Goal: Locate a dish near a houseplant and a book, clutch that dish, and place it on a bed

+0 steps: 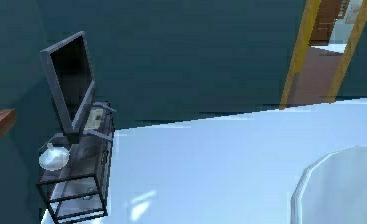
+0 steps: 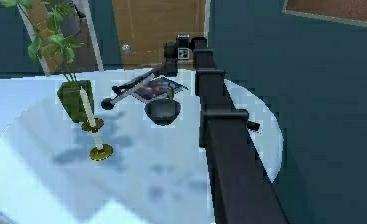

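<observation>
Gripper (image 2: 121, 98) sits at the far end of the dark arm (image 2: 226, 140), in the upper middle of the arm side view. Its thin fingers (image 2: 136, 87) slant down to the left above the round pale table (image 2: 51, 180). We cannot tell how those fingers stand, and with things lying on the table behind them we cannot tell whether anything is held.

We see the dish (image 2: 163, 110) — dark and rounded — on the table near the frame's centre, just left of the arm. It lies just below a book (image 2: 149, 90) with a coloured cover. Whether the fingers touch either one we cannot say.

At the upper left a houseplant (image 2: 51, 40) rises from a green pot, and one white candle (image 2: 88, 112) in a gold-and-white holder stands just below it. A wooden door (image 2: 156, 25) fills the top centre.

In the forward view, a television (image 1: 71, 75) stands on a dark open stand (image 1: 86, 165) at the left, with a pale rounded object (image 1: 56, 155) beside it. A broad white surface (image 1: 221, 160) spreads across the lower right — above it, a yellow-framed doorway (image 1: 311, 50).
</observation>
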### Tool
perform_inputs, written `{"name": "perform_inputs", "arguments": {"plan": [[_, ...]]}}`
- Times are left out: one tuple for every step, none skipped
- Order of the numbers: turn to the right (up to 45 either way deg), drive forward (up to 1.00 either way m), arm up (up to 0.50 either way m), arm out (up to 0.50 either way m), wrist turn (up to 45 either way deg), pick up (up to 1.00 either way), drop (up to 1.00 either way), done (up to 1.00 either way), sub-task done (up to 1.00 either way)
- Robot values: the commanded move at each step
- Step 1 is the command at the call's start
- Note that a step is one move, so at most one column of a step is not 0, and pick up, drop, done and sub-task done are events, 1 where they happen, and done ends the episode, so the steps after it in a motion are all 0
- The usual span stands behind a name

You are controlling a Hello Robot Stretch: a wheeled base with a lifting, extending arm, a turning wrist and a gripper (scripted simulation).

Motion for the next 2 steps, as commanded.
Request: {"name": "perform_inputs", "arguments": {"plan": [[0.0, 0.00, 0.00, 0.00, 45.0, 0.00, 0.00, 0.00, 0.00], [0.0, 0.00, 0.00, 0.00, 33.0, 0.00, 0.00, 0.00, 0.00]]}}
